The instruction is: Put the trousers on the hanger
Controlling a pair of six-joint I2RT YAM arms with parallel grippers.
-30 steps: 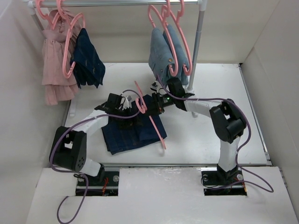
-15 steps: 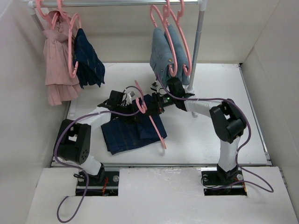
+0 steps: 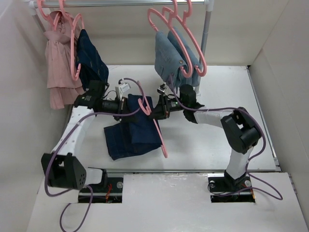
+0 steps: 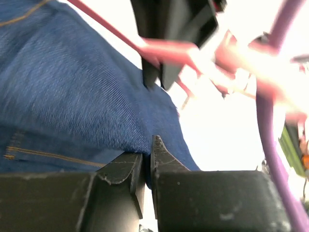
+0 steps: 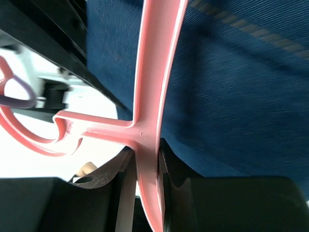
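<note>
The dark navy trousers (image 3: 129, 137) lie bunched on the white table, with their upper edge lifted. My left gripper (image 3: 125, 104) is shut on that edge; in the left wrist view its jaws (image 4: 147, 153) pinch a fold of the denim (image 4: 72, 92). The pink hanger (image 3: 158, 133) slants across the trousers, hook end up. My right gripper (image 3: 155, 112) is shut on it near the hook. In the right wrist view the jaws (image 5: 146, 153) clamp the hanger's bar (image 5: 152, 72) just below its junction, with the denim (image 5: 231, 87) right behind. The hanger (image 4: 166, 48) shows blurred above the cloth.
A rail at the back carries several pink hangers. On it hang a pink garment (image 3: 57, 63), another dark navy garment (image 3: 92, 60) and paler blue jeans (image 3: 175, 53). The rail's metal pole (image 3: 206, 36) stands behind my right arm. White walls close in on both sides.
My left gripper has shut on the trousers' edge and drawn it up, the arm stretching out. The right gripper keeps its hold on the hanger. The hanging clothes have swung.
</note>
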